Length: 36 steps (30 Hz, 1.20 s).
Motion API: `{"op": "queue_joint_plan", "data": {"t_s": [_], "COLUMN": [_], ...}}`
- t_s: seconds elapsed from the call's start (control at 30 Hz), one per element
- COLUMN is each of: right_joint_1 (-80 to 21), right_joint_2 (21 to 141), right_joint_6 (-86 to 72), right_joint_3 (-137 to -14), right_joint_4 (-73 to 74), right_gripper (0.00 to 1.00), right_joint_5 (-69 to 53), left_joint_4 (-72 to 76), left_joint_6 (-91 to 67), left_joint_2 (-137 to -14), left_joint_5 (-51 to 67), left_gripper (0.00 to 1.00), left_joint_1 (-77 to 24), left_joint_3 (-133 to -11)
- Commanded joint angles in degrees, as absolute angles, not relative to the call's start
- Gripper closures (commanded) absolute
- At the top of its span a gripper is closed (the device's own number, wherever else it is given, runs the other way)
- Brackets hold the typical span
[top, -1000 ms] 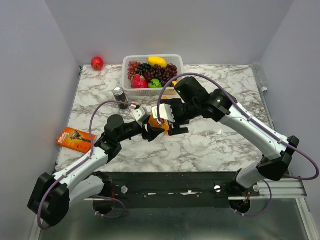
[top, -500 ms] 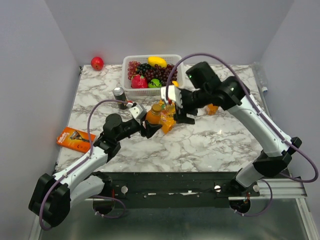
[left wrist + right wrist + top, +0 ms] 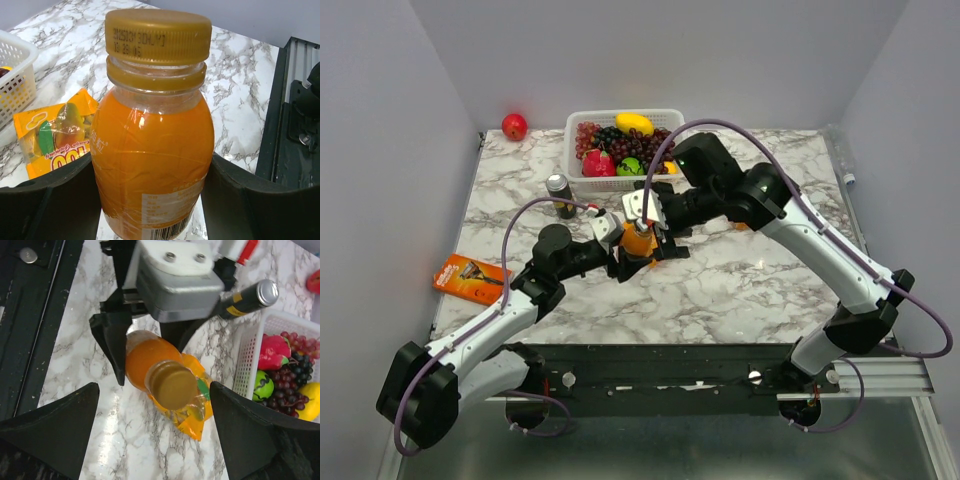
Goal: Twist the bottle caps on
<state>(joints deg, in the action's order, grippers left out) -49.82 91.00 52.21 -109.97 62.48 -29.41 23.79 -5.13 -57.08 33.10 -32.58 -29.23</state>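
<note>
The golden cap [image 3: 174,385] sits on the neck of the orange juice bottle [image 3: 152,150], just above the neck ring. Whether it is turned down tight cannot be told. The bottle is held roughly upright above the middle of the worktop [image 3: 740,290]. Its long axis runs up from its base toward the right wrist, leaning a little, so the right wrist view looks almost straight down onto the top of the cap.

The left gripper [image 3: 152,195] pinches the bottle's body, one dark finger pressed on each flank below the shoulder, which leaves the neck and cap free. The bottle is held well above the worktop.

The right gripper [image 3: 153,390] hangs above the cap with its fingers spread wide. One stands off to each side, both apart from the cap and holding nothing. The cap therefore lies straight ahead of this gripper and between its fingers. It is the nearer arm for the twist, which would call for lowering along the bottle's axis, closing on the cap's rim and turning.

A yellow-orange snack packet [image 3: 197,415] lies just behind the bottle. Farther back are a dark can [image 3: 250,297] and a white fruit basket [image 3: 245,352].
</note>
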Motion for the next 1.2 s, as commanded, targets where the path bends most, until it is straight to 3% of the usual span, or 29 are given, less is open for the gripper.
{"op": "queue_joint_plan", "data": {"t_s": [0.0, 0.57, 1.17], "right_joint_1": [-51.6, -52.0, -52.1], "right_joint_2": [90.9, 90.9, 83.8], "right_joint_6": [57.2, 55.3, 51.1], "right_joint_3": [-108.0, -101.9, -94.9], "right_joint_4": [61.2, 61.4, 80.7], "right_gripper": [0.02, 0.04, 0.11], "right_joint_5": [-32.2, -23.9, -23.6], "left_joint_4": [23.3, 25.9, 29.8], "left_joint_6": [-3.7, -6.3, -8.8], "left_joint_2": [-57.6, -56.9, -57.5], "left_joint_5": [35.9, 31.6, 28.0], "left_gripper": [1.0, 1.0, 1.0], "left_joint_1": [-33.3, -32.8, -30.2], "left_joint_3": [-31.5, -31.5, -29.8]}}
